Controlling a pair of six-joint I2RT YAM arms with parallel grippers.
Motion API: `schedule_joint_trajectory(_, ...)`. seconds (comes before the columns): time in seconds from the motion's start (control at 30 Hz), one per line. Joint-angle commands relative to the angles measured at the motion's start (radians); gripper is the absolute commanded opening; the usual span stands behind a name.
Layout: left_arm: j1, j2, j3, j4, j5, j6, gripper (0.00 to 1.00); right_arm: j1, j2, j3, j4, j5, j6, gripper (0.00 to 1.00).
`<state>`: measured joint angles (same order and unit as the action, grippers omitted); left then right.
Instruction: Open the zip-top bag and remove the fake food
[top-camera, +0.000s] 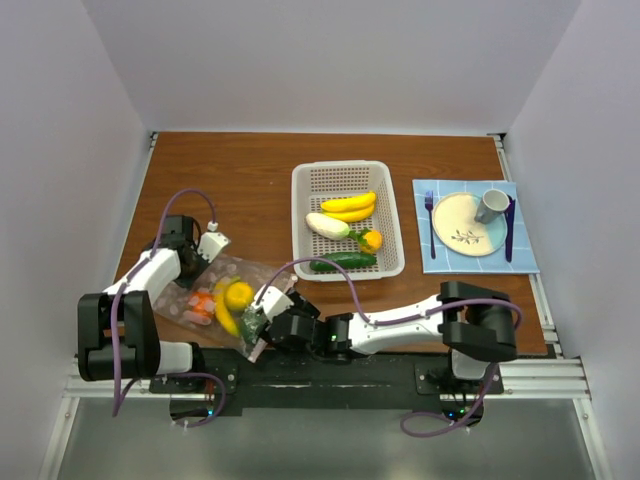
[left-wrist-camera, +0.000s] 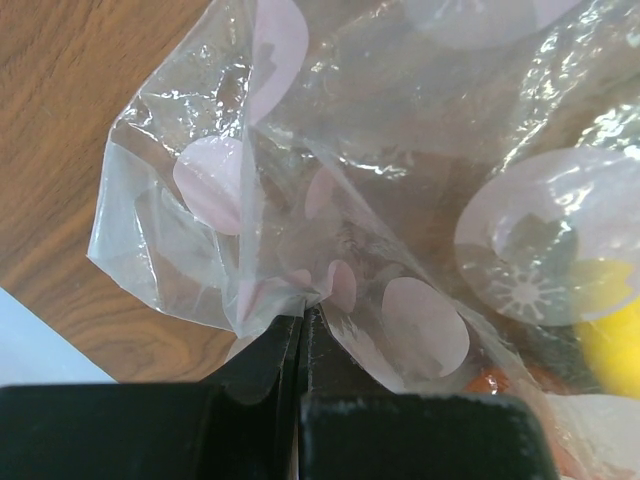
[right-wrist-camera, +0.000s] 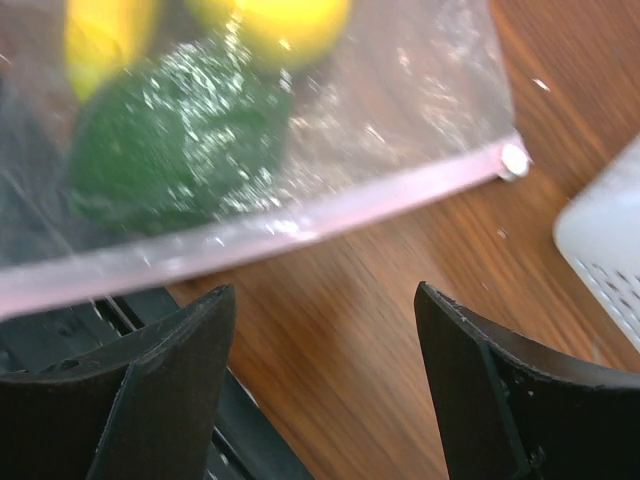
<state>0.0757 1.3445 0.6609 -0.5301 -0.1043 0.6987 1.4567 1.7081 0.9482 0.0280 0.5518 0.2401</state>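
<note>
Down at the near left of the table (top-camera: 250, 170), the bag (top-camera: 225, 300) lies crumpled, and through its creases I can only half make out what it holds. From above my right arm covers the middle of the bag's right edge. My right wrist view cuts off most of the bag and blurs the round green piece (right-wrist-camera: 170, 140) behind the plastic. My left wrist view shows little beyond wrinkled film with pale pink dots, a smear of yellow and a hint of orange at the right edge.

Inside the bag I see a lemon (top-camera: 238, 295), a banana (top-camera: 226, 320) just beside it, something orange-red (top-camera: 200, 305) to their left and the green piece at the near right. The pink zip strip (right-wrist-camera: 300, 225) runs along the bag's edge, pressed flat.

The white basket (top-camera: 300, 215), right of the bag and apart from it, holds two yellow pieces (top-camera: 350, 206), a white oval (top-camera: 327, 225), a cucumber (top-camera: 343, 262) and a small yellow-orange piece (top-camera: 371, 240). Farther right, a plate (top-camera: 455, 225) with a mug (top-camera: 490, 205) on it sits on a blue mat (top-camera: 525, 255).

My left gripper (left-wrist-camera: 303, 318) is clamped tight on a fold at the bag's far corner. My right gripper (right-wrist-camera: 322, 295) stands with its fingers well apart, holding nothing, just short of the zip strip over bare wood.
</note>
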Motion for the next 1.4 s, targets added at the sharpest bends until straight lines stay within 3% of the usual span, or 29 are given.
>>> schedule_joint_trajectory(0.0, -0.005, 0.007, -0.01, 0.035, 0.0, -0.008, 0.0, -0.015, 0.054, 0.067, 0.104, -0.026, -0.021, 0.76)
schedule_joint_trajectory(0.1, -0.004, 0.008, -0.014, 0.038, 0.003, -0.005, 0.0, -0.021, 0.094, 0.075, 0.135, -0.03, -0.022, 0.82)
schedule_joint_trajectory(0.23, -0.004, 0.018, -0.014, 0.036, 0.008, -0.008, 0.0, -0.035, 0.108, 0.048, 0.231, -0.097, -0.018, 0.99)
schedule_joint_trajectory(0.4, -0.01, 0.01, -0.012, 0.019, 0.021, -0.03, 0.0, -0.039, 0.133, 0.05, 0.358, -0.19, -0.042, 0.99)
schedule_joint_trajectory(0.77, -0.053, -0.016, -0.012, -0.021, 0.043, -0.111, 0.0, -0.036, 0.225, 0.142, 0.426, -0.257, -0.002, 0.99)
schedule_joint_trajectory(1.07, -0.094, -0.004, -0.032, -0.03, 0.014, -0.13, 0.0, -0.021, 0.202, 0.195, 0.414, -0.276, -0.028, 0.99)
schedule_joint_trajectory(1.37, -0.112, -0.024, 0.008, -0.096, 0.038, -0.171, 0.0, -0.015, 0.314, 0.304, 0.345, -0.325, -0.009, 0.99)
